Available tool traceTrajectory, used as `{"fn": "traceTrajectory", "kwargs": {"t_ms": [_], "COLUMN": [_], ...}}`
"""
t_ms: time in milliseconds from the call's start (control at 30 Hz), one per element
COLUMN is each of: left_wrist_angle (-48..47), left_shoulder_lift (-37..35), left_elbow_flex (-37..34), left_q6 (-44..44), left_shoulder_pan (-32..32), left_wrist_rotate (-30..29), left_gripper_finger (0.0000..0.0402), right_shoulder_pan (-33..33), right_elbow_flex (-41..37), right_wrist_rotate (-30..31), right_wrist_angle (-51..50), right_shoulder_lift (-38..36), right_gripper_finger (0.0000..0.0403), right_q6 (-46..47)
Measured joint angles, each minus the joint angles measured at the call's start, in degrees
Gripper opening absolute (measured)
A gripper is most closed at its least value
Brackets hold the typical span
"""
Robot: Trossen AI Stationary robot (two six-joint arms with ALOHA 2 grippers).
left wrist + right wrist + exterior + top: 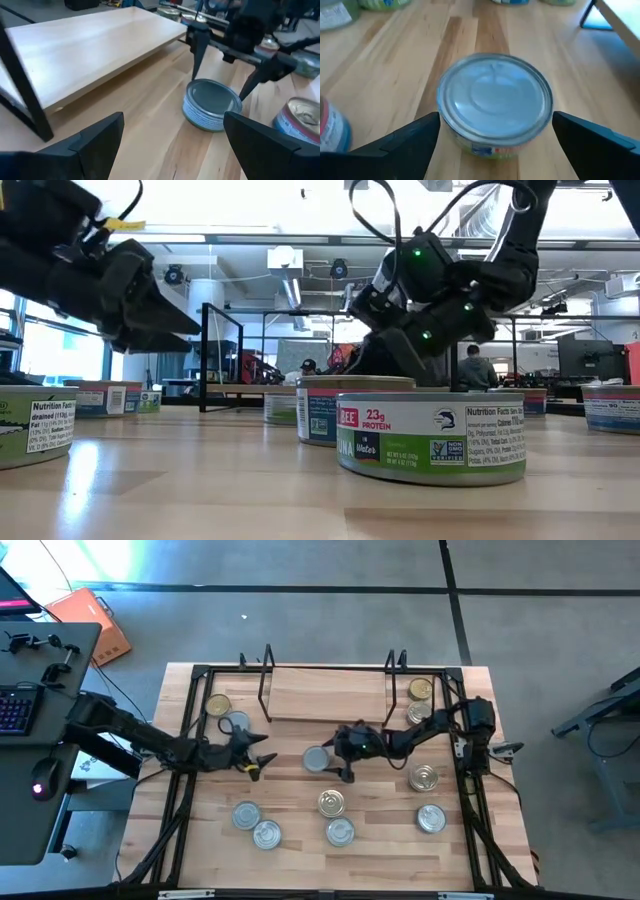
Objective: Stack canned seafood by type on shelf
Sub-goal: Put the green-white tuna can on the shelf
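A silver-topped can (316, 759) stands on its base on the table, in front of the shelf (325, 695), whose board is bare. My right gripper (495, 150) is open just to the right of this can (495, 102), one finger at each side of it, not touching. My left gripper (262, 762) is open a little to the can's left and holds nothing; in its wrist view, the can (212, 105) and the right arm's fingers (199, 47) show beyond it. Other canned seafood stands scattered on the table.
Two cans (228, 715) stand left of the shelf and a gold-topped and a silver-topped one right of it. Several more (332, 802) stand toward the near edge. A black frame (190, 740) runs along the table's sides. There is bare wood between the grippers and the shelf.
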Motion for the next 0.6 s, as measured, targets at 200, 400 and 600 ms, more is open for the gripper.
{"fn": "traceTrajectory", "kwargs": {"t_ms": [200,400,600], "left_wrist_angle": [3.23,5.44,5.63], "left_shoulder_lift": [10.99,21.97,31.86], "left_elbow_flex": [3.53,8.20,14.14], "left_q6": [1.52,1.52,2.14], "left_shoulder_pan": [0.04,1.90,4.55], "left_wrist_rotate": [0.20,2.22,3.53], "left_gripper_finger": [0.0335,0.0335,0.0335], "right_shoulder_pan": [-0.34,-0.31,-0.13], "right_elbow_flex": [2.28,4.57,4.65], "right_wrist_rotate": [-1.49,-1.52,-1.34], "right_wrist_angle": [1.29,1.22,1.03], "right_shoulder_lift": [3.58,5.74,5.77], "right_gripper_finger": [0.0381,0.0381,0.0381], "right_q6": [-0.43,-0.04,0.02]}}
